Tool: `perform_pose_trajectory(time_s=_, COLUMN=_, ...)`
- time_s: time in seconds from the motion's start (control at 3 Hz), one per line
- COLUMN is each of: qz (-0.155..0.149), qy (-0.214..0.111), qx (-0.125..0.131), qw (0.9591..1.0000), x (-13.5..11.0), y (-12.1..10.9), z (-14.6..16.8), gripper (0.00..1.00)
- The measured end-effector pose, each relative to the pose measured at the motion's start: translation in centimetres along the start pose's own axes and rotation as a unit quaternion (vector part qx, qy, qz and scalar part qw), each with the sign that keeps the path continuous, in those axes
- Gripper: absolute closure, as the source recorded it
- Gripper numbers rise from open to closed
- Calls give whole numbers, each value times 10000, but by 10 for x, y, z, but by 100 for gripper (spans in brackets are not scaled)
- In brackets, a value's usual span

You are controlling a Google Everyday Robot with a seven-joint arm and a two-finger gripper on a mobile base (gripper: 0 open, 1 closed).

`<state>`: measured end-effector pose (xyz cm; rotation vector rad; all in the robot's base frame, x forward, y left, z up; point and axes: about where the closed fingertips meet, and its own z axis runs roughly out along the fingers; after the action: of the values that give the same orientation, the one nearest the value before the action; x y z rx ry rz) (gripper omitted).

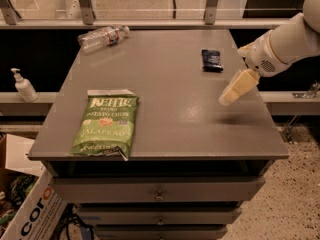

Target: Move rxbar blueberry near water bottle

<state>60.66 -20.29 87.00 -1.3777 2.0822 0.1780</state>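
Note:
The rxbar blueberry (212,60), a small dark navy bar, lies flat on the grey table (170,99) at the back right. The water bottle (101,36), clear with a white-and-red label, lies on its side at the table's back left corner. My gripper (229,97) hangs on the white arm over the right side of the table, in front of and a little right of the bar, apart from it. It holds nothing that I can see.
A large green jalapeno chip bag (106,124) lies at the front left of the table. A white pump dispenser bottle (23,86) stands on a low ledge to the left. A cardboard box (30,209) sits on the floor at lower left. Drawers run below the table top.

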Motion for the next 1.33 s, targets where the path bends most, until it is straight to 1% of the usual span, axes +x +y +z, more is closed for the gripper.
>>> perform_pose_trajectory(time_s=0.33, qz=85, qy=-217, qx=32, qw=9997, x=1, y=-4, z=3, gripper=0)
perform_pose_trajectory(time_s=0.67, qz=40, qy=-522, qx=193, qw=9984, x=-6, y=-16, z=15, gripper=0)
perform_pose_trajectory(time_s=1.0, qz=86, qy=-697, qx=510, qw=9962, x=-15, y=-36, z=30, gripper=0)
perform_pose_trajectory(time_s=1.33, qz=306, qy=-766, qx=792, qw=9934, x=-22, y=-59, z=48, gripper=0)
